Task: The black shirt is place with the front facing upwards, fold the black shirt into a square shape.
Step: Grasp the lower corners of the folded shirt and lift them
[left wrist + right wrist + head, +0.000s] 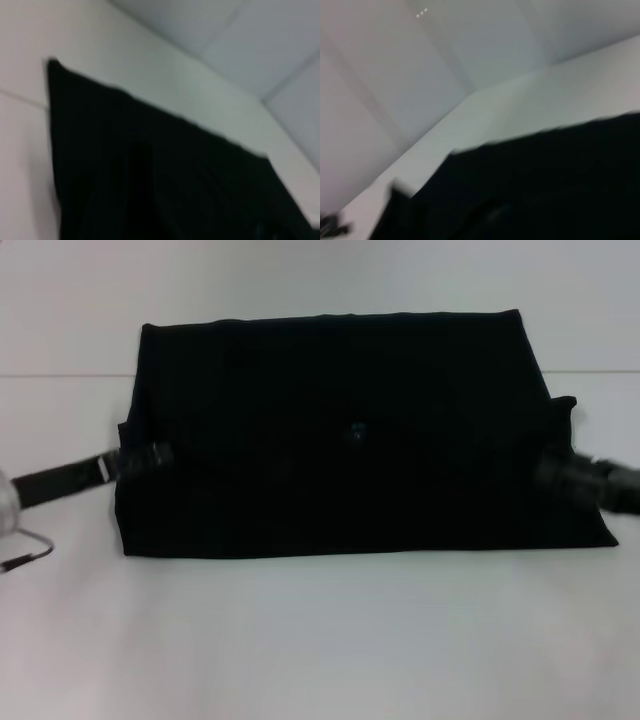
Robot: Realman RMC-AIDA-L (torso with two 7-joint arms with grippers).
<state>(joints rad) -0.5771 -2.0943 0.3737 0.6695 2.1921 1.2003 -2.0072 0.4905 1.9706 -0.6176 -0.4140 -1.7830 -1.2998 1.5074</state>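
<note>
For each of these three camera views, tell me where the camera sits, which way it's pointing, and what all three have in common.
Head view: on the robot's head, facing forward and down at the black shirt on the white table; the left gripper meets the shirt's left edge, the right gripper its right edge.
Left wrist view: on the left arm, looking along the shirt toward the wall; no part of the robot shows.
Right wrist view: on the right arm, looking across the shirt toward a corner; part of the left gripper shows at the lower left.
Shared: the black shirt and white table.

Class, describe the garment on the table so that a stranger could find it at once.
On the white table, the black shirt lies in the middle as a wide folded rectangle. The left gripper and right gripper meet its side edges; it is the only cloth there.
</note>
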